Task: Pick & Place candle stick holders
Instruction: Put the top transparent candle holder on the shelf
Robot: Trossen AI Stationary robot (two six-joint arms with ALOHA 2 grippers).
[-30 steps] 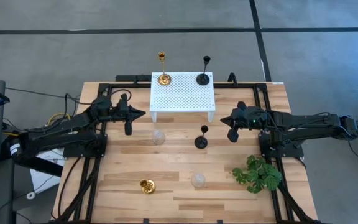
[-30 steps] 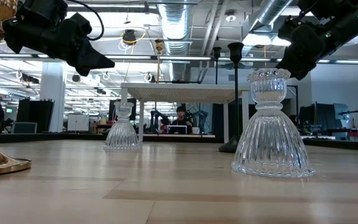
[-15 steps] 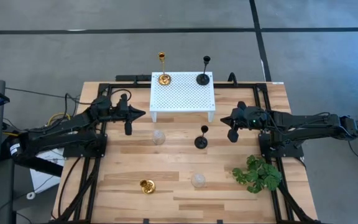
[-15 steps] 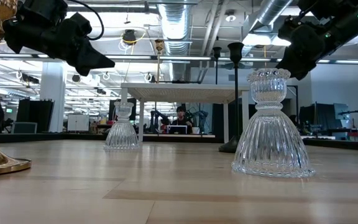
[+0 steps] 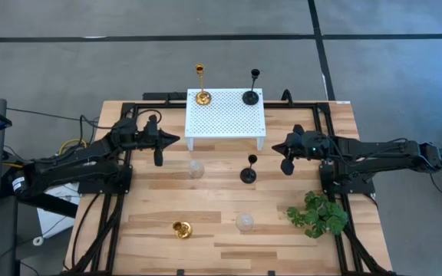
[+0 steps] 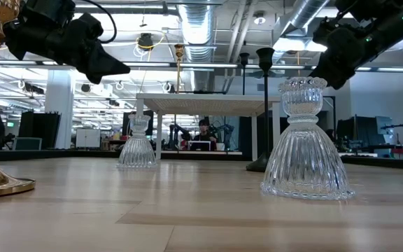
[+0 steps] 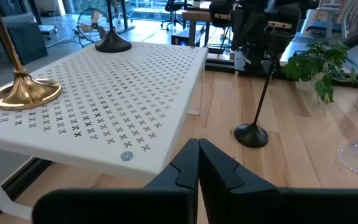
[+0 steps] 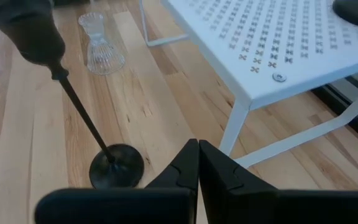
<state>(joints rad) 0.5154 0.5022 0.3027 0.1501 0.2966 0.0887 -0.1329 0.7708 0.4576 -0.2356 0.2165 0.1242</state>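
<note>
Two holders stand on the white perforated platform (image 5: pixel 225 115): a tall gold one (image 5: pixel 202 96) and a tall black one (image 5: pixel 250 96). On the table stand a black tall-stemmed holder (image 5: pixel 248 175), two clear glass holders (image 5: pixel 196 168) (image 5: pixel 244 222) and a gold holder (image 5: pixel 181 228), each on its round base. My left gripper (image 5: pixel 176 139) is shut and empty, left of the platform's near left corner. My right gripper (image 5: pixel 275 147) is shut and empty, right of the black holder on the table (image 8: pixel 114 163).
A green leafy plant (image 5: pixel 318 213) lies at the table's right near side. The platform's white legs (image 8: pixel 232 127) stand between the two grippers. Black frame rails run along the table's left and right sides. The wooden table top (image 5: pixel 152 203) is bare at near left.
</note>
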